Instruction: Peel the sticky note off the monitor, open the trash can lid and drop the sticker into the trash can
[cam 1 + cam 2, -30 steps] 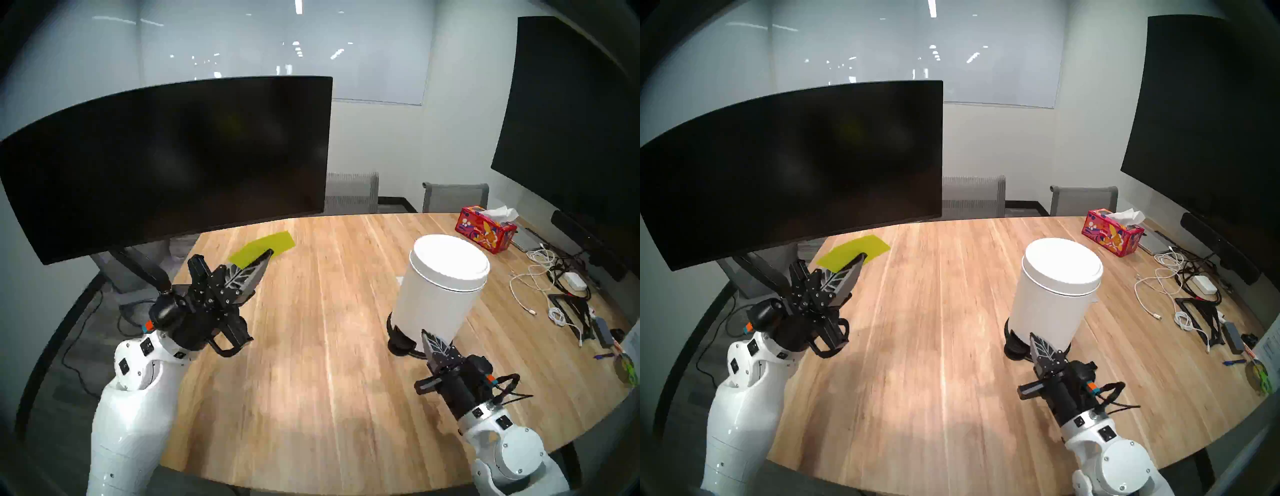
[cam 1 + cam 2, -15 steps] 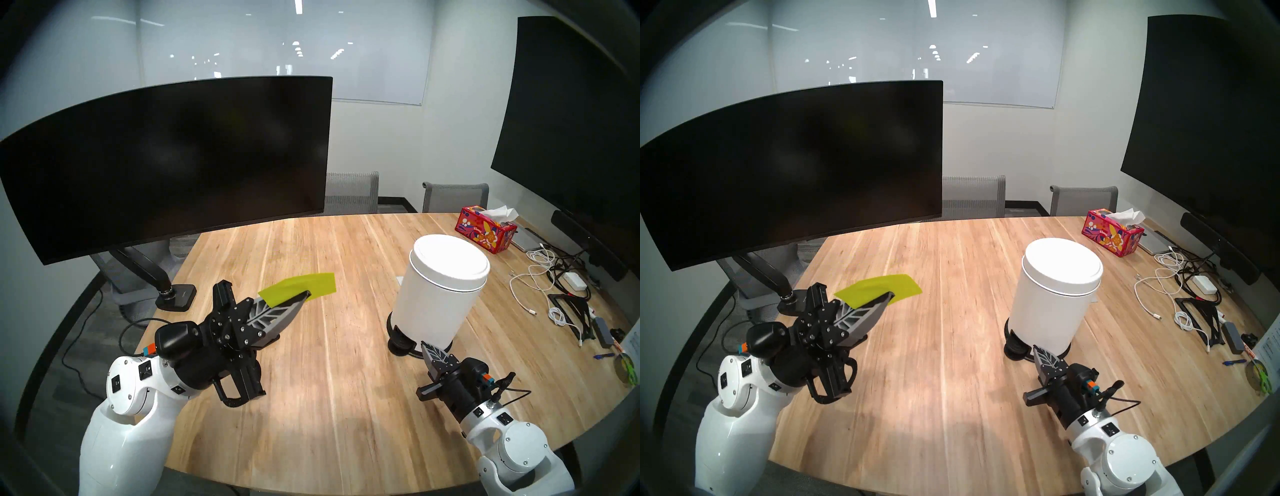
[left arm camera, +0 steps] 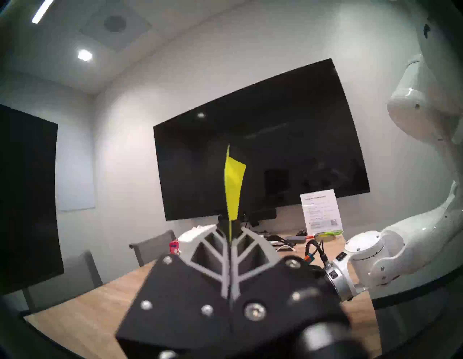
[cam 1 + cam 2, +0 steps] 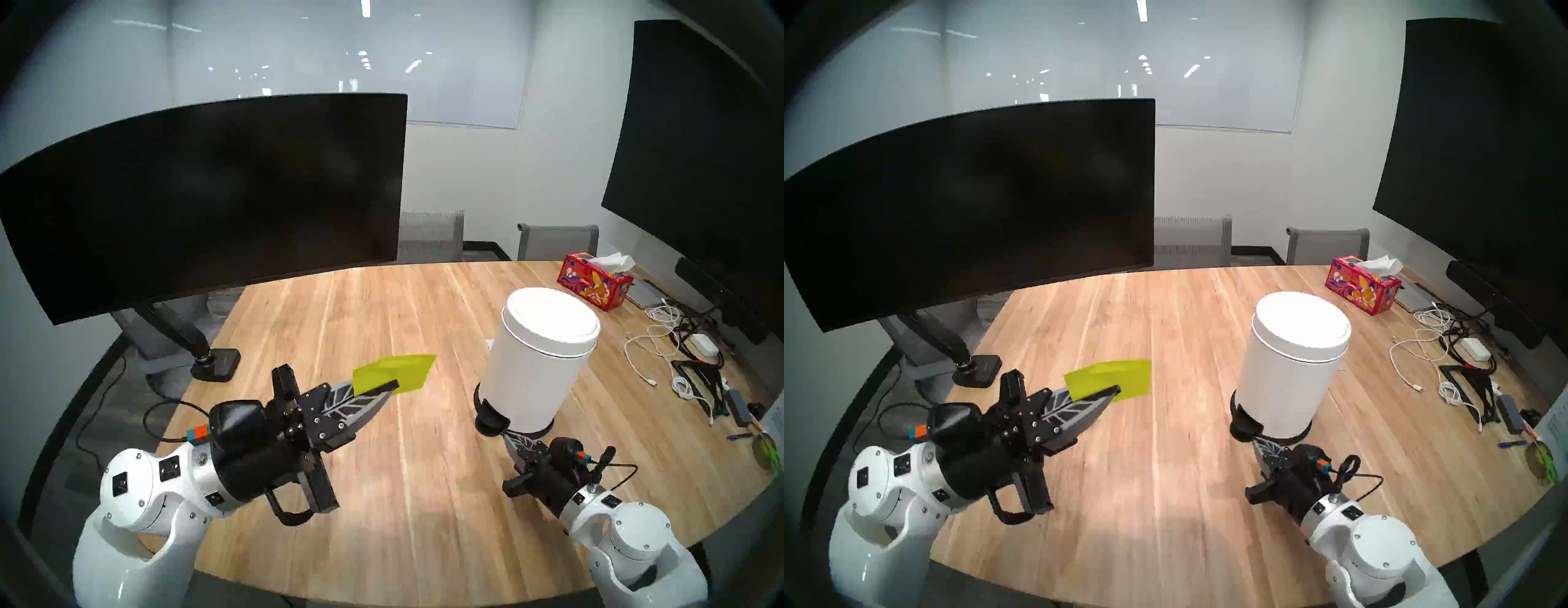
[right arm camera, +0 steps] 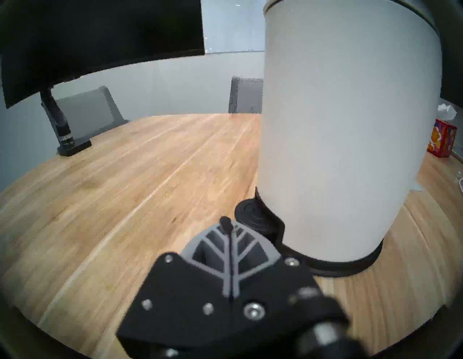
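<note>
holding the peeled note above the wooden surface, bin lid down

head views: left hand (image 4: 392, 387) clamps the yellow-green sticky note (image 4: 399, 371) in the air over the surface (image 4: 382, 488), clear of the curved monitor (image 4: 203, 199); the white pedal bin (image 4: 534, 373) stands to its right, its lid (image 4: 551, 316) down. left wrist: the note (image 3: 233, 185) stands edge-on between pressed fingers. right wrist: right hand (image 5: 226, 225), closed and empty, sits just beside the bin's black foot pedal (image 5: 253, 218).
</note>
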Tool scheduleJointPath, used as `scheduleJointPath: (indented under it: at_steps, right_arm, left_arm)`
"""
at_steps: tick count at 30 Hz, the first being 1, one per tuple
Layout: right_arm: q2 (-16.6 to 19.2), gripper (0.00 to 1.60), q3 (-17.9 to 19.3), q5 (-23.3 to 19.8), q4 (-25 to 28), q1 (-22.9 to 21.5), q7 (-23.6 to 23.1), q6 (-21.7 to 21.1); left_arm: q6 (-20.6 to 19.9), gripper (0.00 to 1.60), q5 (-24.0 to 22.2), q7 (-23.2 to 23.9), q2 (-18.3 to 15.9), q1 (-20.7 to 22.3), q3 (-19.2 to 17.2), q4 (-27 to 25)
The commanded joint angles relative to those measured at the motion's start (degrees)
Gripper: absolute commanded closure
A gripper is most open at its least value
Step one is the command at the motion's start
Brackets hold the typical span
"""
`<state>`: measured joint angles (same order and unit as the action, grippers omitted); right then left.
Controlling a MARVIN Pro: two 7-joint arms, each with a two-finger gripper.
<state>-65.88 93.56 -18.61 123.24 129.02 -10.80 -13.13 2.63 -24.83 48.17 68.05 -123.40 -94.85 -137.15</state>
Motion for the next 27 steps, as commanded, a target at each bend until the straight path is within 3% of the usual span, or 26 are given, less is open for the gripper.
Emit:
scheduleJointPath:
  at_steps: [1, 9, 11, 19, 27]
  right_arm:
    - [0.38, 1.60, -1.67, -1.16, 0.05, -5.81, -0.71, -3.70]
    - [0.41, 1.60, -2.41, -1.40, -0.52, -8.04, -0.98, -6.41]
    - [0.41, 1.60, -2.39, -1.45, -1.79, -8.98, -0.88, -7.10]
    - [0.58, 1.60, -3.21, -1.52, -6.62, -12.69, -1.32, -8.75]
    - [0.15, 1.60, -2.54, -2.32, -6.97, -14.31, -1.42, -8.60]
  left_arm:
    - [-5.12, 1.60, 6.32, -6.92, 1.94, 1.96, 3.93, -2.85]
    - [-12.93, 1.60, 10.58, -14.55, 4.99, 9.55, 8.54, -2.85]
    - [-13.73, 1.60, 11.67, -15.49, 5.19, 9.52, 9.27, -2.85]
    - [-17.21, 1.60, 14.55, -17.54, 5.88, 13.66, 14.47, -2.85]
    - [-19.90, 1.60, 14.48, -18.70, 7.04, 16.15, 14.90, -2.85]
